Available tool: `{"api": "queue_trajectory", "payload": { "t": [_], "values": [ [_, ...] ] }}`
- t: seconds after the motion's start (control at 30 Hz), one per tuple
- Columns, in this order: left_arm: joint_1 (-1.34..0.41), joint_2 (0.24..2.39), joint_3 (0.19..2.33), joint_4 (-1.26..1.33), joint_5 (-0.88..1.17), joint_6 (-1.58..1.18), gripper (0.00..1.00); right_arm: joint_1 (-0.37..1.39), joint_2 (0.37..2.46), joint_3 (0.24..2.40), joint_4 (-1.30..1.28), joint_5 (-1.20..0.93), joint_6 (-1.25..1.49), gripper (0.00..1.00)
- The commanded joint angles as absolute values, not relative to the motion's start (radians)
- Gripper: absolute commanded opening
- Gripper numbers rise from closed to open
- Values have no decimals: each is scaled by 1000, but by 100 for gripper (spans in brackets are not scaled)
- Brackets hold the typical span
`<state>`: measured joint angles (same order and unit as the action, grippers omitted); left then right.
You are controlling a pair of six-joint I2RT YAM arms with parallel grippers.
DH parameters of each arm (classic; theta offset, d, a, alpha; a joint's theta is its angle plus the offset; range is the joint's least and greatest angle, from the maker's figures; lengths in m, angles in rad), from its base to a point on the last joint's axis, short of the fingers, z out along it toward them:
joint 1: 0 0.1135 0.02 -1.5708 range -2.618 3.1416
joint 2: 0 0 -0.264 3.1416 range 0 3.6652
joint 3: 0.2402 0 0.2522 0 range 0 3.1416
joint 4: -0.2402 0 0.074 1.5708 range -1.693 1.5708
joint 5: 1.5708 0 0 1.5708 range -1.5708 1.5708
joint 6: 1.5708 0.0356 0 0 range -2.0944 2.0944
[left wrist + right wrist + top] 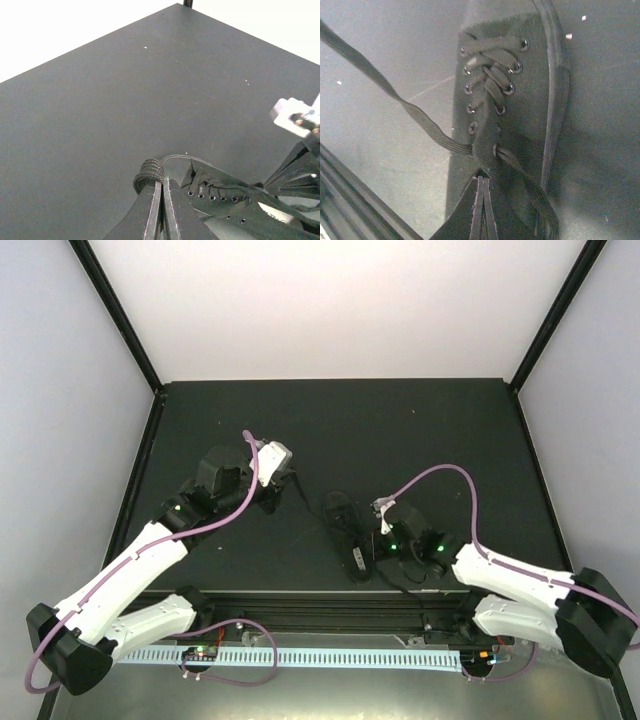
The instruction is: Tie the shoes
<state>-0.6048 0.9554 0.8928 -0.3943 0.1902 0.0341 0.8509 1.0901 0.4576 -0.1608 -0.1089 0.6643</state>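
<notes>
The black shoe (345, 535) lies in the middle of the table, near the front edge. My left gripper (290, 480) is off its far left end, shut on one black lace (148, 172), which is coiled around a fingertip. In the right wrist view that lace (420, 122) runs from a lower eyelet away to the upper left. My right gripper (482, 179) is shut, its tips pinched at the end of the shoe's tongue (487, 157). The other lace (530, 192) hangs loose beside it to the lower right. The left wrist view shows the shoe (225, 197) just right of the left gripper (162, 181).
The black table (420, 430) ends in a metal rail (330, 600) at the front, close behind the shoe and also seen as the rail (350, 200) in the right wrist view. White walls and black corner posts (120, 315) enclose the table.
</notes>
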Motion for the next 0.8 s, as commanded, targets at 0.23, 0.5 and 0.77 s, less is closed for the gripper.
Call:
{"api": "queue_trajectory", "payload": {
  "t": [0.23, 0.5, 0.77],
  "values": [
    [-612, 921, 889, -375, 103, 44, 2, 854, 810, 464, -315, 52, 674, 2],
    [-612, 923, 883, -375, 82, 48, 2, 853, 847, 404, -427, 82, 810, 33],
    [-612, 933, 884, -374, 85, 48, 2, 869, 776, 396, -662, -25, 847, 41]
  ]
}}
